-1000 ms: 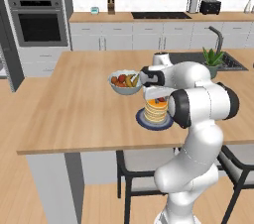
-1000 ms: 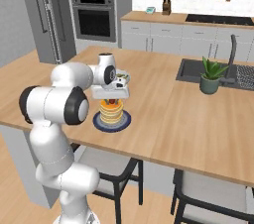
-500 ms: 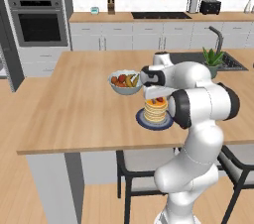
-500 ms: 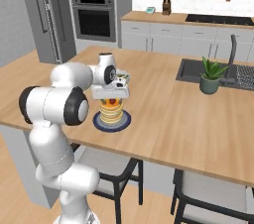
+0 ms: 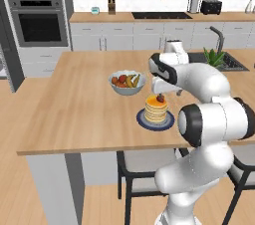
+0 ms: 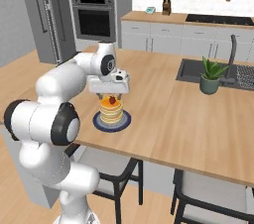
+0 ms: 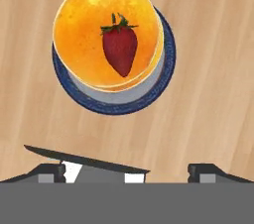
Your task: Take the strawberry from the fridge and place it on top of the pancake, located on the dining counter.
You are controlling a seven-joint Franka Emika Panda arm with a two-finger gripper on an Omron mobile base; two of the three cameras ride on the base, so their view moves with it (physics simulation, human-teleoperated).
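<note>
Lying on its side on the pancake (image 7: 108, 34), the strawberry (image 7: 119, 48) sits near the middle of the top cake, on its plate (image 7: 166, 77) on the wooden worktop (image 5: 74, 109). Above it hangs the gripper (image 6: 110, 94), jaws apart and holding nothing. To my eye the placing is done; what remains is a straight lift clear, without brushing the berry or nudging the fruit bowl (image 5: 127, 82) beside the stack.
</note>
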